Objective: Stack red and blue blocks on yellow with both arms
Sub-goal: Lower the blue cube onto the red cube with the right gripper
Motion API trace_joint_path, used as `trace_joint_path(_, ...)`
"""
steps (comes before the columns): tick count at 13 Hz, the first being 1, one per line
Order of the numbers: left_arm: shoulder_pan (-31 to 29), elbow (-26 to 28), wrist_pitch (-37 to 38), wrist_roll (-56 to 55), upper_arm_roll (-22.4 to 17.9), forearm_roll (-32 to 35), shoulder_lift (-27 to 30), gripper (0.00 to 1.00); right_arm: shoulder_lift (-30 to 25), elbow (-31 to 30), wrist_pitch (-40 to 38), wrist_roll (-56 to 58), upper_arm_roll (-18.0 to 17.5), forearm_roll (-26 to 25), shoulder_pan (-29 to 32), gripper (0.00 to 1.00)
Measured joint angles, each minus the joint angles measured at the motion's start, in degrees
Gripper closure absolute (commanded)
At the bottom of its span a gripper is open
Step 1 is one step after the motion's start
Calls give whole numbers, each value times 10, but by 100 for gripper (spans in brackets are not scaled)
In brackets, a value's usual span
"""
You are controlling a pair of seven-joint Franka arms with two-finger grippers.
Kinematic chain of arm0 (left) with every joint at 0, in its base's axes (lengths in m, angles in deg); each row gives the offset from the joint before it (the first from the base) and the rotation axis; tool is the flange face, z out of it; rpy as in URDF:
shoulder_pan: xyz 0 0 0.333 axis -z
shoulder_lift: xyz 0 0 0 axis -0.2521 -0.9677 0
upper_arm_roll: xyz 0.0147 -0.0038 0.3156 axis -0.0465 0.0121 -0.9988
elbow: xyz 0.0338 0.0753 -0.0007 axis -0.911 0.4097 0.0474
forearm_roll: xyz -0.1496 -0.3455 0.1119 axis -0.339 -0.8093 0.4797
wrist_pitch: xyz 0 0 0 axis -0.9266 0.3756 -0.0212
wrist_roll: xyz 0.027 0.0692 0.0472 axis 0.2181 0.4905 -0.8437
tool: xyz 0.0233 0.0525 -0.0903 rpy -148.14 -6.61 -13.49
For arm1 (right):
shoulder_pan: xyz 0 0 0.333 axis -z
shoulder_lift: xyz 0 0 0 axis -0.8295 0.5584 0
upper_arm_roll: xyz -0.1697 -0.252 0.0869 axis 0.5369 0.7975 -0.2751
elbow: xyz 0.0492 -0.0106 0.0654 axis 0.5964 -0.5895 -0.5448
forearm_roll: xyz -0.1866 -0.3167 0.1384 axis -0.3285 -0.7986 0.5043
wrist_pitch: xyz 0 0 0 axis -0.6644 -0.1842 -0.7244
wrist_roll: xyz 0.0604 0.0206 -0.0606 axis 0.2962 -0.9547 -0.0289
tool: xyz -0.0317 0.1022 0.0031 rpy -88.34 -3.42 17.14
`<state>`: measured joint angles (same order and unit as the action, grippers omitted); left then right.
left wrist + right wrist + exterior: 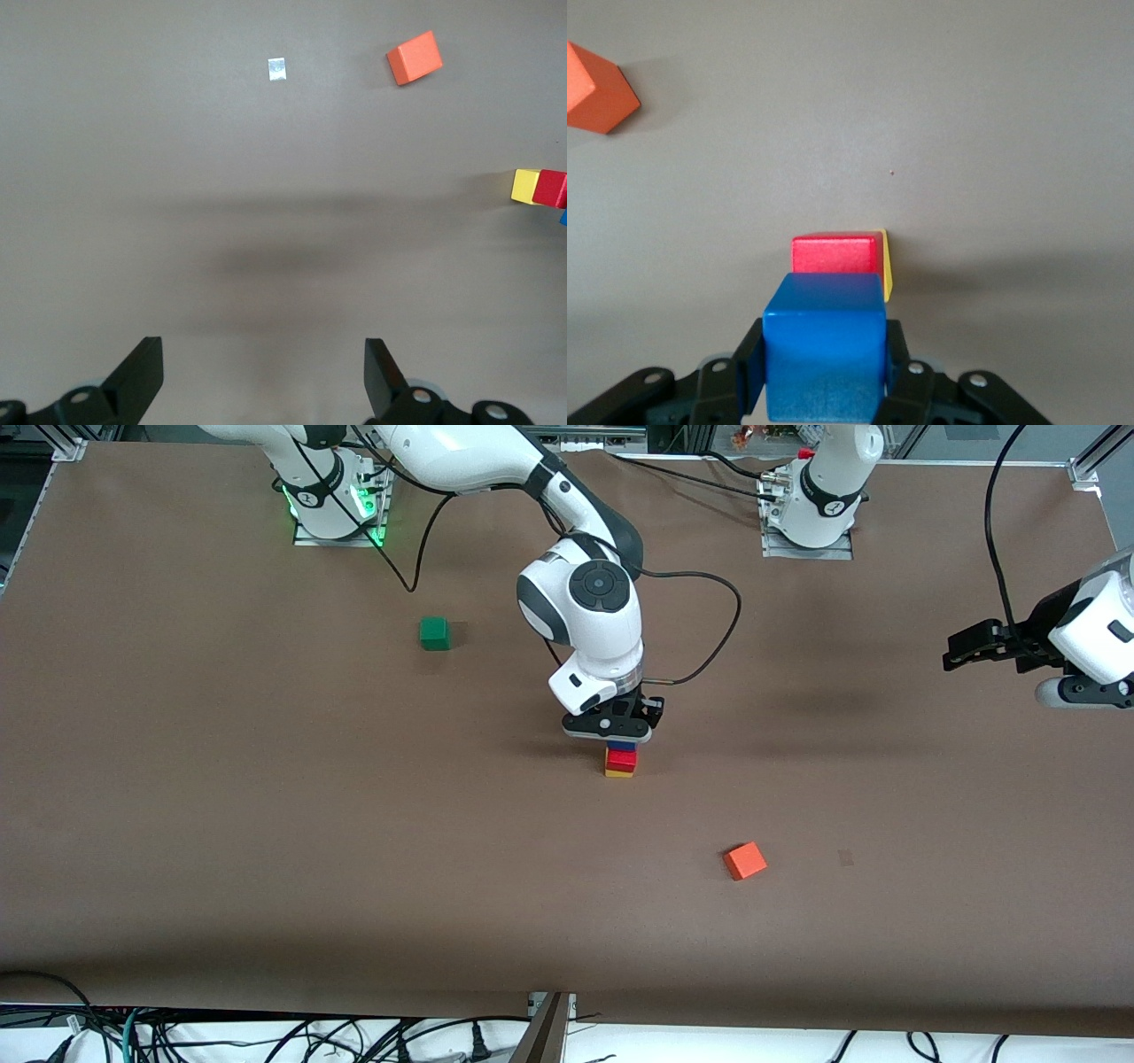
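Note:
The yellow cube (pixel 619 772) sits mid-table with the red block (pixel 621 760) on top of it. My right gripper (pixel 620 737) is right above this stack, shut on the blue block (pixel 622 746), which sits on or just over the red one. In the right wrist view the fingers (pixel 749 372) clamp the blue block (pixel 824 345), with the red block (pixel 835 255) and a yellow edge (pixel 885 266) below. My left gripper (pixel 957 651) waits open and empty in the air at the left arm's end of the table. Its wrist view shows the gripper (pixel 261 354) and the stack's yellow cube (pixel 525 186) and red block (pixel 551 188).
A green cube (pixel 434 633) lies toward the right arm's end, farther from the front camera than the stack. An orange cube (pixel 745 860) lies nearer the front camera, also seen in both wrist views (pixel 415 57) (pixel 598 88). A small pale mark (pixel 846 857) is beside it.

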<state>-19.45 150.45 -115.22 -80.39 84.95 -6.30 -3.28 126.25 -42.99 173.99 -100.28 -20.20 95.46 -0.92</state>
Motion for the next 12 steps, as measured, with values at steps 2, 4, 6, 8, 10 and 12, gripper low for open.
trace_joint_path(2, 0, 0, -6, 0, 0, 0, -2, 0, 0, 7, 5, 0, 0, 0, 3, 48)
trace_joint_path(4, -1, -3, -11, 0, 0, 0, -4, 0, 1, 9, 15, 0, 0, 0, 4, 46)
trace_joint_path(6, -1, -8, -12, 0, 0, 0, -7, 0, 5, 9, 22, 0, 0, 0, 4, 45)
trace_joint_path(8, -1, -12, -13, 0, 0, 0, -10, 0, 9, 9, 27, 0, 0, 0, 4, 42)
trace_joint_path(10, -1, -16, -14, 0, 0, 0, -15, 0, 9, 9, 27, 0, 0, 0, 4, 41)
trace_joint_path(12, -1, -25, -14, 0, 0, 0, -22, 0, 9, 9, 28, 0, 0, 0, 4, 40)
